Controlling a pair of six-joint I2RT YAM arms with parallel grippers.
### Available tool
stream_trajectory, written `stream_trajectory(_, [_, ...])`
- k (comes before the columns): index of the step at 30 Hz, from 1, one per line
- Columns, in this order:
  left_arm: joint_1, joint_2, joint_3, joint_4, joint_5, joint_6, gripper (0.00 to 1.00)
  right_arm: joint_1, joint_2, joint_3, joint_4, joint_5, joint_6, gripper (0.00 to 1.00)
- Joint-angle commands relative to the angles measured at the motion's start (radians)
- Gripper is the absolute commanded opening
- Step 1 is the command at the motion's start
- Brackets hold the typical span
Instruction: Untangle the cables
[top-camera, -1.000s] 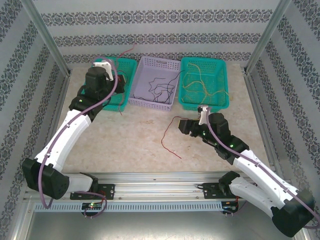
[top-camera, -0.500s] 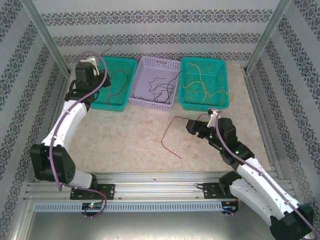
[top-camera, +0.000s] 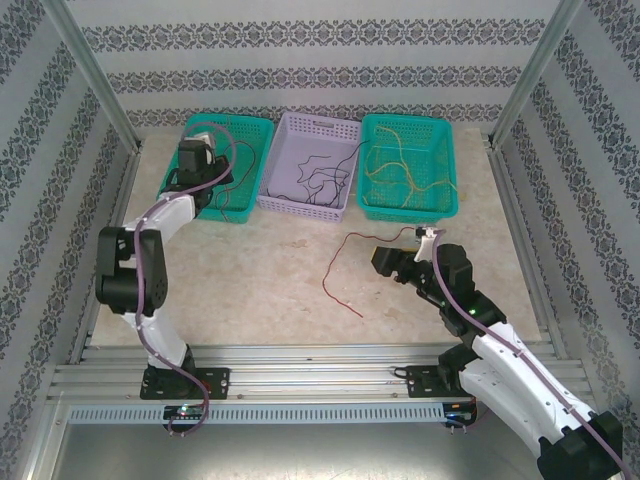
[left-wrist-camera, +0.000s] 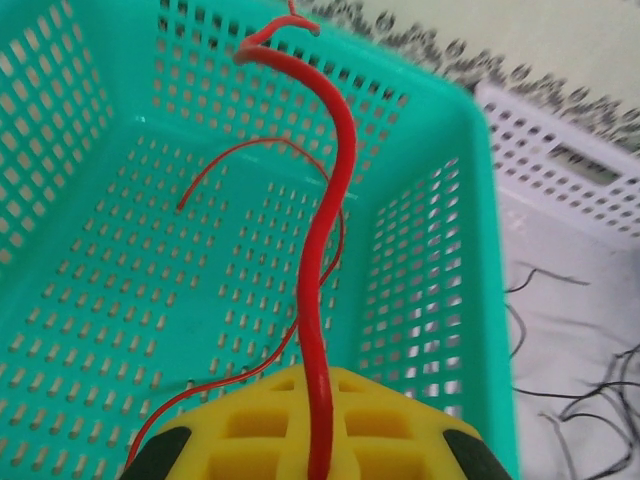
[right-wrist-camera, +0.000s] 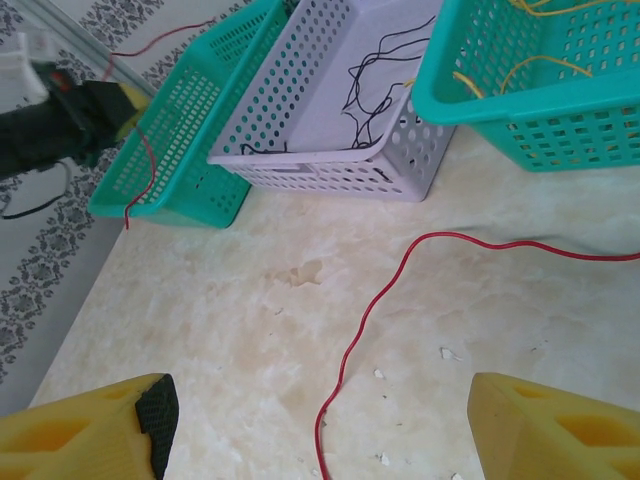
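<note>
My left gripper (top-camera: 200, 145) hovers over the left teal basket (top-camera: 236, 119) and is shut on a red cable (left-wrist-camera: 325, 230) that rises from between its yellow fingers (left-wrist-camera: 400, 430). A second, thinner red cable (left-wrist-camera: 250, 148) lies on that basket's floor. Another red cable (top-camera: 338, 268) curves across the bare table. My right gripper (top-camera: 382, 264) hovers well above it, open, with the cable (right-wrist-camera: 372, 305) running below its spread fingers (right-wrist-camera: 90, 430) untouched. Dark cables (top-camera: 320, 182) lie in the lilac basket (top-camera: 322, 119). Yellow-green cables (top-camera: 400, 165) lie in the right teal basket (top-camera: 405, 119).
The three baskets stand side by side along the back of the marble-look table (top-camera: 260, 270). Aluminium posts (top-camera: 95, 75) and patterned walls enclose the left, right and rear. In the right wrist view, the left gripper (right-wrist-camera: 110, 105) dangles its red cable over the basket's outer rim.
The left arm has come down, its gripper staying over the left basket with the red cable. The right gripper has opened wider and drawn slightly nearer. The table cable has not moved.
</note>
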Motion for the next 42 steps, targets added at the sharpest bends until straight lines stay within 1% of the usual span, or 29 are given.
stream_trajectory(1, [0.008,0.078,0.087,0.049,-0.021,0.000,0.00,-0.009,-0.011,-0.011,0.047,-0.032,0.002,0.77])
stream_trajectory(6, [0.008,0.192,0.167,-0.016,-0.032,-0.003,0.00,-0.010,0.001,-0.015,0.056,-0.042,-0.005,0.77])
stream_trajectory(10, [0.008,0.226,0.144,0.006,-0.030,-0.018,0.00,-0.010,0.027,-0.019,0.077,-0.061,-0.001,0.77])
stream_trajectory(11, [0.008,0.234,0.144,0.001,-0.026,-0.018,0.02,-0.009,0.036,-0.017,0.082,-0.066,0.001,0.77])
stream_trajectory(13, [0.008,0.244,0.149,-0.015,-0.015,-0.019,0.16,-0.009,0.052,-0.013,0.085,-0.074,0.001,0.77])
stream_trajectory(15, [0.008,0.237,0.143,-0.016,-0.015,-0.022,0.38,-0.009,0.064,-0.009,0.089,-0.084,0.001,0.77])
stream_trajectory(16, [0.008,0.229,0.144,-0.020,-0.012,-0.021,0.46,-0.009,0.066,-0.007,0.089,-0.086,0.001,0.77])
stream_trajectory(21, [0.008,0.150,0.138,-0.030,0.006,-0.023,0.74,-0.008,0.063,-0.006,0.088,-0.081,0.010,0.78])
stream_trajectory(23, [0.008,0.108,0.133,-0.040,0.011,-0.030,0.82,-0.008,0.062,-0.012,0.091,-0.081,0.017,0.78])
stream_trajectory(28, [0.008,-0.003,0.103,-0.056,0.008,-0.063,0.91,-0.008,0.065,-0.017,0.097,-0.084,0.025,0.78])
stream_trajectory(32, [-0.002,-0.085,0.040,-0.059,-0.004,-0.101,0.92,-0.006,0.056,-0.015,0.094,-0.078,0.027,0.78])
stream_trajectory(34, [-0.024,-0.122,-0.002,-0.055,-0.001,-0.098,0.94,-0.007,0.043,-0.012,0.082,-0.065,0.023,0.78])
stream_trajectory(37, [-0.097,-0.181,-0.059,-0.070,-0.007,-0.080,0.95,-0.007,0.020,-0.006,0.055,-0.028,0.010,0.78])
stream_trajectory(40, [-0.210,-0.238,-0.116,-0.080,-0.042,-0.066,0.97,-0.011,0.003,0.002,0.016,0.016,0.001,0.78])
stream_trajectory(42, [-0.280,-0.243,-0.134,-0.092,-0.014,-0.076,0.97,-0.015,-0.005,-0.001,0.008,0.026,0.006,0.78])
